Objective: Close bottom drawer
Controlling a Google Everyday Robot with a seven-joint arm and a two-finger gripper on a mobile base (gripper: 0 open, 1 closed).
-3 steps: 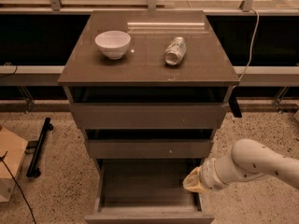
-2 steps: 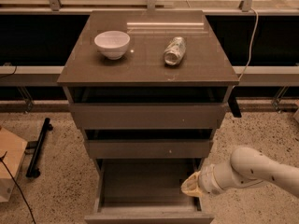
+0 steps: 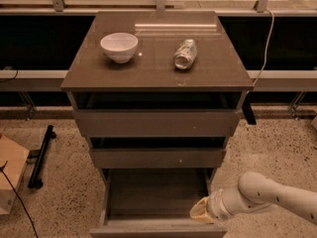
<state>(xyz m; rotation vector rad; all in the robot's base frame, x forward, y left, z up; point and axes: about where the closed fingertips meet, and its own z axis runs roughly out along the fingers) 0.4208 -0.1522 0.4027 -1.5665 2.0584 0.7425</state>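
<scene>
The bottom drawer (image 3: 148, 195) of the grey-brown cabinet is pulled out wide, a shallow empty box whose front panel (image 3: 157, 230) lies at the lower edge of the view. My gripper (image 3: 200, 213) comes in from the right on a white arm (image 3: 270, 195) and sits low at the drawer's front right corner, just above the front panel. Above the open drawer are the middle drawer front (image 3: 157, 157) and the taller top drawer front (image 3: 157, 123), both slightly ajar.
On the cabinet top (image 3: 158, 73) stand a white bowl (image 3: 119, 46) and a crushed can (image 3: 185, 54) lying on its side. A black bar (image 3: 41, 155) and a cardboard box (image 3: 9, 177) lie on the speckled floor at left. A cable (image 3: 266, 38) hangs at right.
My gripper and arm have moved down and a little left, from beside the drawer's right side to its front right corner. The drawer looks the same.
</scene>
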